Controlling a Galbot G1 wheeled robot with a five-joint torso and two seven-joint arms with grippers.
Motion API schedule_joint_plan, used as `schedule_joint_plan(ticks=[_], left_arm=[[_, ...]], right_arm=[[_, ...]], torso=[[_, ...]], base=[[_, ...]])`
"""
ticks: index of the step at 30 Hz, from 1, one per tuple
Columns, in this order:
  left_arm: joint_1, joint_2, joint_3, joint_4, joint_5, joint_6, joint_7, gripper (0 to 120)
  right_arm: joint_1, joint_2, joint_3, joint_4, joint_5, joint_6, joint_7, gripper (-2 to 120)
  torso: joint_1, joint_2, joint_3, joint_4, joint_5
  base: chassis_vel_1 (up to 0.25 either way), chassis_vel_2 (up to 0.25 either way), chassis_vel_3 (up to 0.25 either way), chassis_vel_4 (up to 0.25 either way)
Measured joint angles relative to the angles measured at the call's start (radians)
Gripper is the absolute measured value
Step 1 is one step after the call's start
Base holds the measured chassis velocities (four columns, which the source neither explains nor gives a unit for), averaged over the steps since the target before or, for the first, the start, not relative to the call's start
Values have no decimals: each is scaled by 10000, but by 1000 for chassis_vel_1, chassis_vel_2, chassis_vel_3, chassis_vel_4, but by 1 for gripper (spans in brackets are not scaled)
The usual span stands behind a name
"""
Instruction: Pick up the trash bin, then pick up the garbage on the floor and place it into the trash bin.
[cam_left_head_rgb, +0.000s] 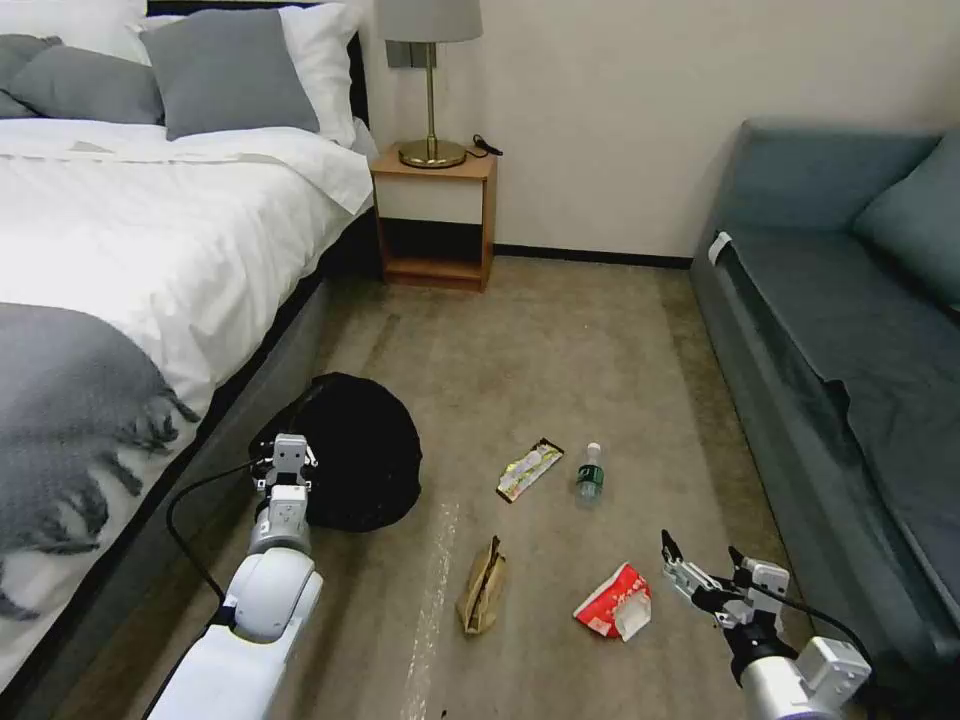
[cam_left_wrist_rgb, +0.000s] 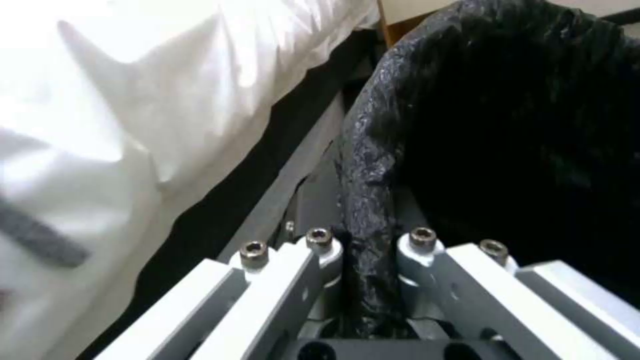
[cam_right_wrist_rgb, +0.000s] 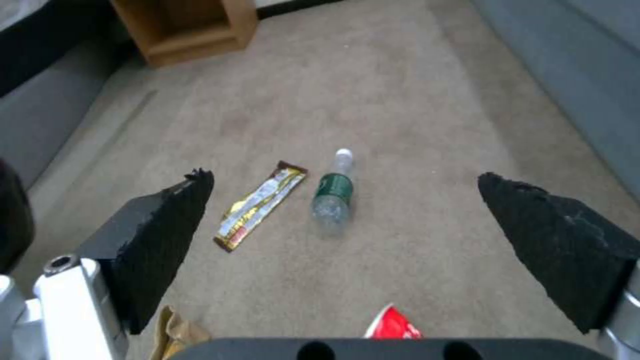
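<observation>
Black glossy plastic lining the small round trash bin is being pinched at the rim by the left pincer, beside the white-sheeted bed. The right pincer is hanging spread over the beige carpet. The red-and-white packet is lying nearest, just to its left. Ahead, the green-labelled clear bottle is lying with its long axis pointing away. The yellow-black wrapper and brown paper piece are lying leftward.

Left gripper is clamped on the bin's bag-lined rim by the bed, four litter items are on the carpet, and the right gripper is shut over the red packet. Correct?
Not quite: the right gripper is open, as the right wrist view shows. The rest holds.
</observation>
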Motion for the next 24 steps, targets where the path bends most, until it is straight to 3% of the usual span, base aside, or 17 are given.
schedule_joint_plan(ticks=[8, 13, 16, 18, 21, 22, 24], left_arm=[[125, -83, -59, -93, -264, -159, 378, 4], [162, -245, -266, -103, -324, -251, 792, 4], [213, -245, -510, 44, -296, -1130, 1801, 4], [213, -245, -510, 44, -296, -1130, 1801, 4], [292, -156, -943, 210, -619, -1254, 2105, 4], [292, -156, -943, 210, -619, -1254, 2105, 4], [408, 8, -1311, 231, -832, -1261, 2158, 4]], right_arm=[[529, -1060, -69, -241, 783, -527, 13, 100], [1191, -2109, -241, -614, 1331, -1249, 13, 100], [1893, -3100, -612, -995, 1626, -1853, -60, 100], [1893, -3100, -612, -995, 1626, -1853, -60, 100], [3063, -4667, -1778, -1697, 1865, -2708, -232, 100], [3063, -4667, -1778, -1697, 1865, -2708, -232, 100], [3966, -5205, -3111, -2455, 1896, -3118, -346, 100]], torso=[[1, 0, 1, 1, 1], [0, 0, 0, 0, 2], [0, 0, 0, 0, 3], [0, 0, 0, 0, 3], [0, 1, 1, 1, 2], [0, 1, 1, 1, 2], [0, 2, 1, 4, 1]], base=[[-61, 78, 79, -75], [0, 0, 0, 0], [0, 0, 0, 0], [0, 0, 0, 0], [0, 0, 0, 0], [0, 0, 0, 0], [0, 0, 0, 0]])
